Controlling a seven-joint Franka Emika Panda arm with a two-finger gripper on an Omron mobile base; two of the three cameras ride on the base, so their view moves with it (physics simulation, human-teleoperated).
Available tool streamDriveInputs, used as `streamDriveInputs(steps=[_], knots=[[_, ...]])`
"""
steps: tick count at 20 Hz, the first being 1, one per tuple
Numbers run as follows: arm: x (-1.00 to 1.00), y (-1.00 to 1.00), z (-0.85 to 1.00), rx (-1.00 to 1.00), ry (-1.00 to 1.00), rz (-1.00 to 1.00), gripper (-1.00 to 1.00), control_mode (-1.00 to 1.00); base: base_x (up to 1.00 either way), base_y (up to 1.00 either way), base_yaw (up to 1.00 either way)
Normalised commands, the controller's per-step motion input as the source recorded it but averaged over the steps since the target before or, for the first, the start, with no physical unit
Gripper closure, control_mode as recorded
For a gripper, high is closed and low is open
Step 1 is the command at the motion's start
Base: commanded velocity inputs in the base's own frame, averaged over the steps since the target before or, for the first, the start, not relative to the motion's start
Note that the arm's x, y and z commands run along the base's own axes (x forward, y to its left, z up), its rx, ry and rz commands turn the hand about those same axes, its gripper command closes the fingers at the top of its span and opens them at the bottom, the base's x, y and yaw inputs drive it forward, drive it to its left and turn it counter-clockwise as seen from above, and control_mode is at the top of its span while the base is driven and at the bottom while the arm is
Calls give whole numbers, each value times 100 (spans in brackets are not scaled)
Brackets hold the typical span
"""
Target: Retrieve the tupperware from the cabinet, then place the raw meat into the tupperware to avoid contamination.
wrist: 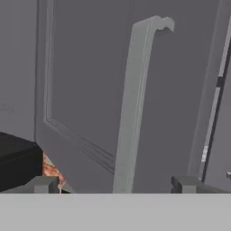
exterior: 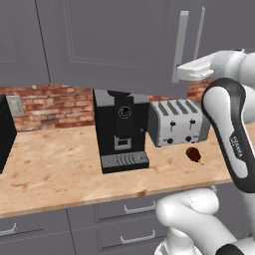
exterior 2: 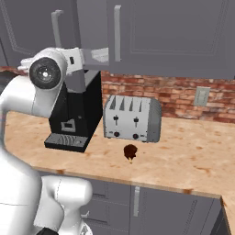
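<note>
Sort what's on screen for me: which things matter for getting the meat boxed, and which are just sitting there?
Job:
cabinet, door partly open
its handle, between the open gripper tips
raw meat on the counter

Lying about:
toaster
coffee machine

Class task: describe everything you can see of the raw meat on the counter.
The raw meat is a small, dark reddish-brown, drumstick-shaped lump with a paler end. It lies flat on the wooden counter, in front of the silver toaster and apart from it, to the right of the black coffee machine. Nothing touches it except the counter.
</note>
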Motion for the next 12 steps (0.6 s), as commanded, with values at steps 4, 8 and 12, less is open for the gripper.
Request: streamDriveInputs(steps=[4,8,12], knots=[[-22,-40,14,0,-11,14,-100,-100,0,0,0],[-23,-42,13,-2,-12,12,-100,-100,0,0,0],[-12,-37,10,-8,-11,12,-100,-100,0,0,0]])
